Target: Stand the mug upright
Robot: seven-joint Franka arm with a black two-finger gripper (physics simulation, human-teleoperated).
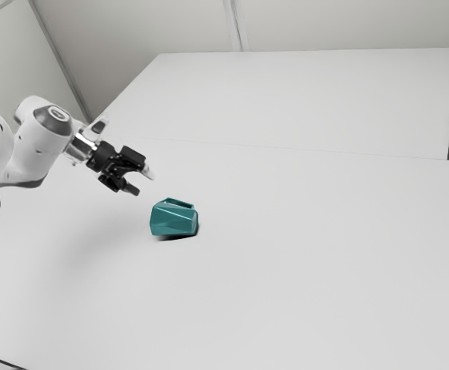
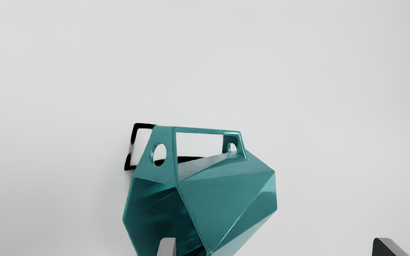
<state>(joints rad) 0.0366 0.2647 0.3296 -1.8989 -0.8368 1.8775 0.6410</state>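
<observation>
Mug (image 1: 174, 220) is lying on its side on the desk (image 1: 325, 270), sitting at five o'clock from the pincer (image 1: 143, 183) in the exterior view, whose fingers are standing apart.

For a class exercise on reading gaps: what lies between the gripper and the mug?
No object lies between the gripper and the mug: the exterior view shows a bare stretch of table there.
</observation>
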